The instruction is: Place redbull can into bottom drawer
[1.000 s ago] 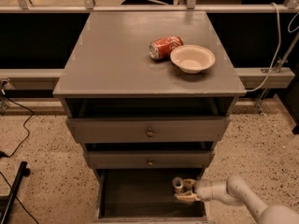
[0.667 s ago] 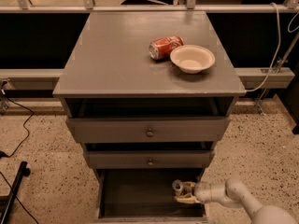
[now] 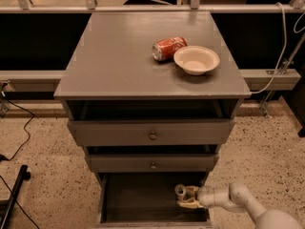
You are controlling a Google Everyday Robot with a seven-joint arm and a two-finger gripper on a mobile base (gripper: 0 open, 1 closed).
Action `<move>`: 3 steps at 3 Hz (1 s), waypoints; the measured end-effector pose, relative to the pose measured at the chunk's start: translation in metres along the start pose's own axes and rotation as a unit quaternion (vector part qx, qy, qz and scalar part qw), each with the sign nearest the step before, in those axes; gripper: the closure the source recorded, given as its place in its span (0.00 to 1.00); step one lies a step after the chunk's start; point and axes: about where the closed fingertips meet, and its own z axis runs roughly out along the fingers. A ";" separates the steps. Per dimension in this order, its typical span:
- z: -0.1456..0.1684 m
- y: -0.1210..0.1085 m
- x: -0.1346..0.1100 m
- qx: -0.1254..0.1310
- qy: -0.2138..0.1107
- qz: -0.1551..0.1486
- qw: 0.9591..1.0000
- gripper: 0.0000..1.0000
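Note:
The redbull can (image 3: 180, 191) is a small silver can, seen top-on inside the open bottom drawer (image 3: 143, 199) at its right side. My gripper (image 3: 187, 197) reaches into the drawer from the lower right on a pale grey arm (image 3: 238, 202) and its fingers are opening around the can. I cannot tell whether the can rests on the drawer floor. The drawer's inside is dark.
On the grey cabinet top (image 3: 119, 56) lie a red-orange soda can (image 3: 168, 47) on its side and a beige bowl (image 3: 196, 59). Two shallower drawers with round knobs (image 3: 152, 136) sit above, pulled partly out. Black cables (image 3: 14, 128) and a dark stand lie on the speckled floor at left.
The gripper and can have shifted very slightly left inside the bottom drawer; nothing else has moved.

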 end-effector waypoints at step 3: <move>0.008 0.003 0.000 -0.006 -0.003 0.002 1.000 0.00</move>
